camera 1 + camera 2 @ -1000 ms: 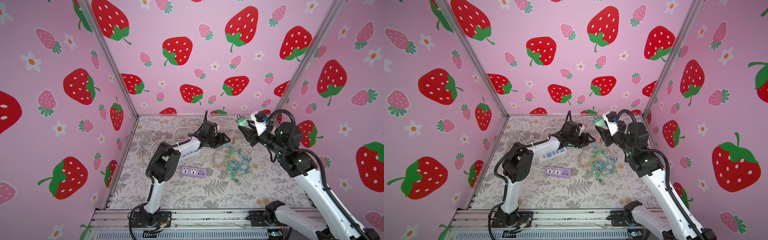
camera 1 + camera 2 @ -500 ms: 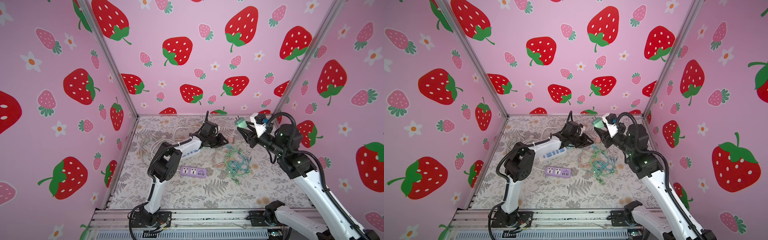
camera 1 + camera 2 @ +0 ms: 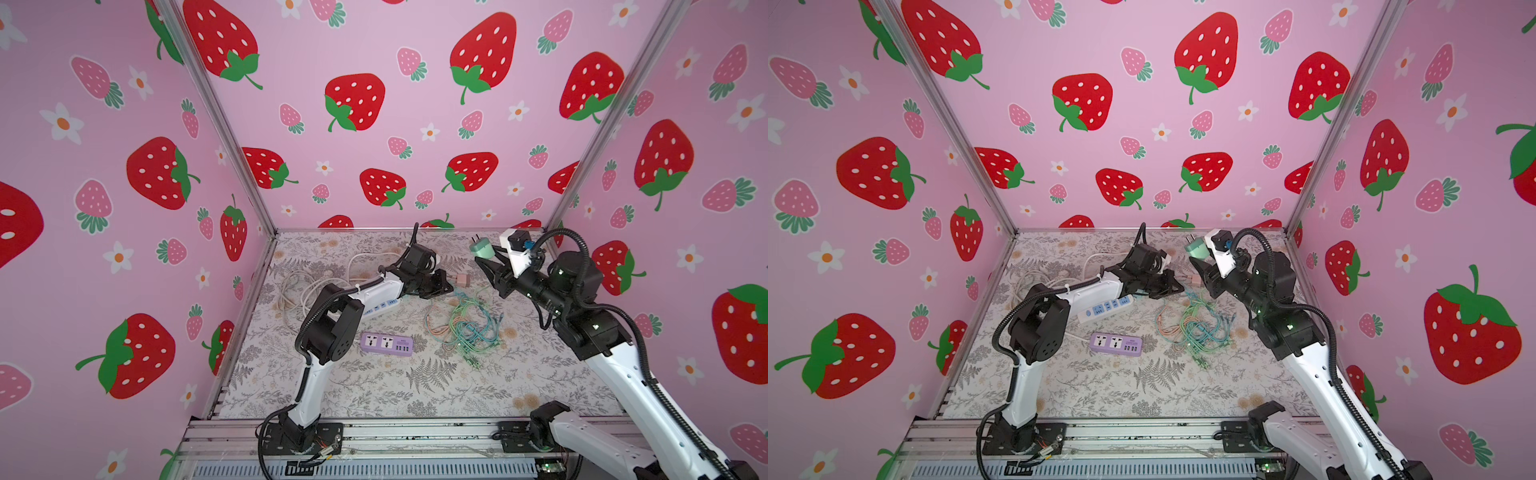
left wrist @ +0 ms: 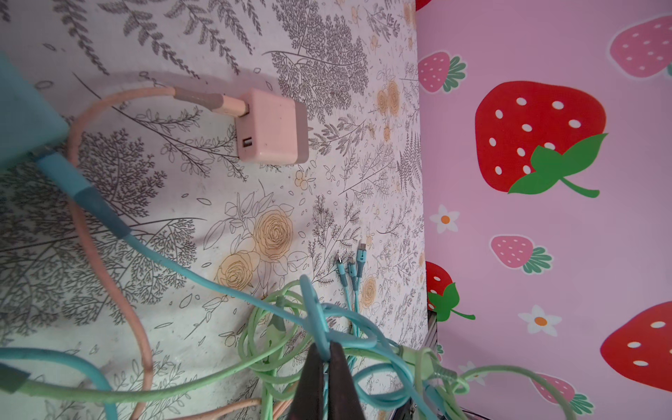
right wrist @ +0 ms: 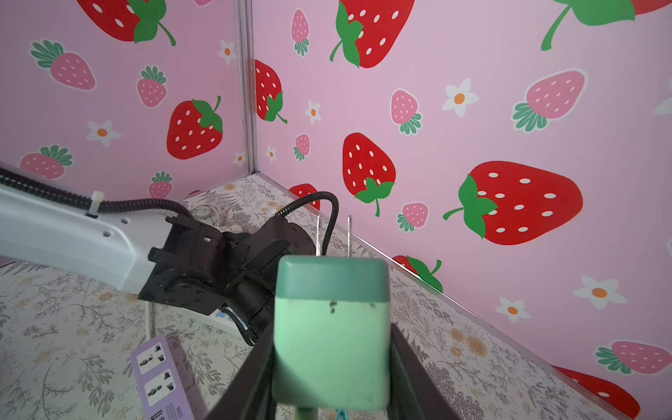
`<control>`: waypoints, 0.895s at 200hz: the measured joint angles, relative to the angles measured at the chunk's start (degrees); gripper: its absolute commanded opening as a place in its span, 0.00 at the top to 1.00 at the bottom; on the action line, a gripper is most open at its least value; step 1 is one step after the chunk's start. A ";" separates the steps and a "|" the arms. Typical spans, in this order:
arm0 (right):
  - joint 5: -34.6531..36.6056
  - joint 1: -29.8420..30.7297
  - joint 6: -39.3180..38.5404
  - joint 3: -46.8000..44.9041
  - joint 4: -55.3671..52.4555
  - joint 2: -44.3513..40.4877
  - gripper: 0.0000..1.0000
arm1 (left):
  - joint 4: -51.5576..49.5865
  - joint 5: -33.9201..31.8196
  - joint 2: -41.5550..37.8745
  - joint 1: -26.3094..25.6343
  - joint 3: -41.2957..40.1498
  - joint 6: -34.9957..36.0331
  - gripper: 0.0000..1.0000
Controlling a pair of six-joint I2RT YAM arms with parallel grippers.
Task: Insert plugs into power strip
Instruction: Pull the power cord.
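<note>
The right hand (image 3: 486, 261) grips the mint plug (image 3: 481, 249) above the table's (image 3: 415, 395) far right corner, prongs up — seemingly ready for the purple power strip (image 3: 386, 344) mid-table — while the left hand (image 4: 326, 350), pinched shut on a teal cable (image 4: 315, 312), likely keeps the cords clear.

Floral-print table (image 3: 374, 395), purple power strip (image 3: 386, 344), white strip (image 3: 1105, 308), tangled cables (image 3: 465, 328), peach plug (image 4: 271, 127)

Teal plug (image 4: 22, 120) (half off-frame)

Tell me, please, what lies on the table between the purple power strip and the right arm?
A tangle of thin pastel cables, mint green, teal-blue and peach, lies there on the floral cloth; both top views show it.
</note>
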 measured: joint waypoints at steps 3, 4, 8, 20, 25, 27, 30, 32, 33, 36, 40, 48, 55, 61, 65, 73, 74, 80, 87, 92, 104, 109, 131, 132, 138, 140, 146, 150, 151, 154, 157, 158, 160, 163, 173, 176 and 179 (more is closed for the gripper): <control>0.20 0.00 -0.02 -0.15 0.04 0.00 0.77 | -0.09 -0.02 0.00 0.00 0.00 0.11 1.00; 0.20 0.00 -0.02 -0.15 0.04 0.00 0.76 | -0.13 -0.02 0.00 0.00 0.00 0.13 1.00; 0.50 0.00 -0.07 -0.42 0.04 0.00 0.76 | -0.26 -0.07 -0.09 0.04 -0.04 0.31 1.00; 1.16 0.00 -0.20 -0.94 0.02 0.04 0.77 | -0.85 -0.11 -0.37 0.17 -0.15 0.90 1.00; 1.44 0.00 -0.24 -1.16 0.11 0.07 0.77 | -1.25 -0.11 -0.57 0.26 -0.17 1.14 1.00; 1.62 0.00 -0.26 -1.27 0.11 0.09 0.77 | -1.40 -0.09 -0.66 0.26 -0.17 1.36 1.00; 1.81 0.00 -0.26 -1.38 0.13 0.09 0.77 | -1.64 -0.11 -0.87 0.28 -0.20 1.49 1.00; 1.95 0.00 -0.28 -1.46 0.13 0.11 0.77 | -1.84 -0.11 -0.96 0.33 -0.22 1.62 1.00; 2.16 0.00 -0.31 -1.51 0.13 0.13 0.77 | -1.90 -0.09 -1.03 0.35 -0.22 1.68 1.00; 2.38 0.00 -0.33 -1.57 0.13 0.15 0.77 | -2.19 -0.11 -1.27 0.37 -0.26 1.84 1.00; 2.86 0.00 -0.39 -1.77 0.22 0.22 0.77 | -2.49 -0.09 -1.62 0.42 -0.33 2.10 1.00; 4.11 0.00 -0.50 -2.03 0.37 0.42 0.77 | -3.06 -0.09 -2.51 0.48 -0.70 2.75 1.00; 5.60 0.00 -0.68 -2.29 0.48 0.68 0.77 | -3.34 -0.09 -3.54 0.57 -1.20 3.15 1.00; 7.30 0.00 -0.90 -2.54 0.55 0.98 0.77 | -3.72 -0.09 -4.59 0.72 -1.64 3.61 1.00; 8.15 0.00 -1.01 -2.64 0.63 1.18 0.78 | -3.82 -0.07 -5.16 0.81 -1.88 3.78 1.00; 10.27 0.00 -1.18 -2.86 0.79 1.75 0.78 | -4.26 -0.04 -6.45 0.98 -2.32 4.26 1.00; 10.71 0.00 -1.25 -2.89 0.81 1.88 0.78 | -4.33 -0.02 -6.80 1.03 -2.43 4.31 1.00; 12.35 0.00 -1.36 -3.06 1.01 2.34 0.78 | -4.33 0.00 -7.80 1.18 -2.84 4.59 1.00; 14.27 0.00 -1.46 -3.21 1.29 2.91 0.78 | -4.52 0.11 -9.33 1.40 -3.37 5.01 1.00; 15.91 0.00 -1.53 -3.37 1.60 3.39 0.78 | -4.52 0.13 -9.99 1.46 -3.58 5.29 1.00; 19.32 0.00 -1.73 -3.76 2.54 4.46 0.78 | -4.96 0.46 -11.76 1.79 -4.04 6.19 1.00; 21.03 0.00 -1.81 -3.98 3.17 4.94 0.79 | -5.31 0.66 -12.39 1.92 -4.07 6.67 1.00; 26.95 0.00 -1.95 -4.39 5.14 7.02 0.80 | -6.05 1.51 -13.22 2.08 -4.07 8.39 1.00; 27.10 -0.02 -1.95 -4.39 5.20 7.06 0.79 | -6.08 1.53 -13.22 2.08 -4.07 8.48 1.00; 28.09 0.00 -1.90 -4.39 5.57 7.32 0.80 | -6.27 1.64 -13.07 2.08 -4.07 8.83 1.00; 28.46 0.00 -1.90 -4.39 5.73 7.39 0.80 | -6.32 1.68 -13.05 2.08 -4.07 8.96 1.00; 29.27 0.00 -1.88 -4.39 6.05 7.39 0.80 | -6.54 1.88 -12.63 2.08 -4.07 9.31 1.00; 29.70 0.00 -1.86 -4.37 6.34 7.34 0.80 | -6.58 2.01 -12.35 2.08 -4.07 9.46 1.00; 29.77 0.00 -1.86 -4.35 6.36 7.32 0.80 | -6.60 2.03 -12.17 2.08 -4.07 9.55 1.00; 30.12 0.00 -1.81 -4.22 6.51 7.19 0.80 | -6.64 2.10 -11.80 2.08 -4.07 9.64 1.00; 30.27 0.00 -1.75 -4.13 6.64 7.08 0.80 | -6.67 2.19 -11.54 2.08 -4.07 9.77 1.00; 30.34 0.00 -1.73 -4.11 6.71 7.02 0.80 | -6.64 2.23 -11.41 2.08 -4.07 9.79 1.00; 30.56 0.00 -1.66 -4.02 6.88 6.88 0.80 | -6.64 2.29 -11.13 2.08 -4.07 9.84 1.00; 30.75 0.00 -1.64 -3.89 7.02 6.64 0.80 | -6.64 2.32 -10.75 2.08 -4.07 10.01 1.00; 31.23 0.00 -1.46 -3.43 7.45 5.68 0.80 | -6.64 2.58 -9.27 2.08 -4.07 10.19 1.00; 31.36 0.00 -1.44 -3.23 7.56 5.40 0.81 | -6.64 2.58 -8.72 2.08 -4.07 10.21 1.00; 31.52 0.00 -1.44 -2.91 7.67 4.87 0.81 | -6.62 2.64 -8.09 2.08 -4.07 10.21 1.00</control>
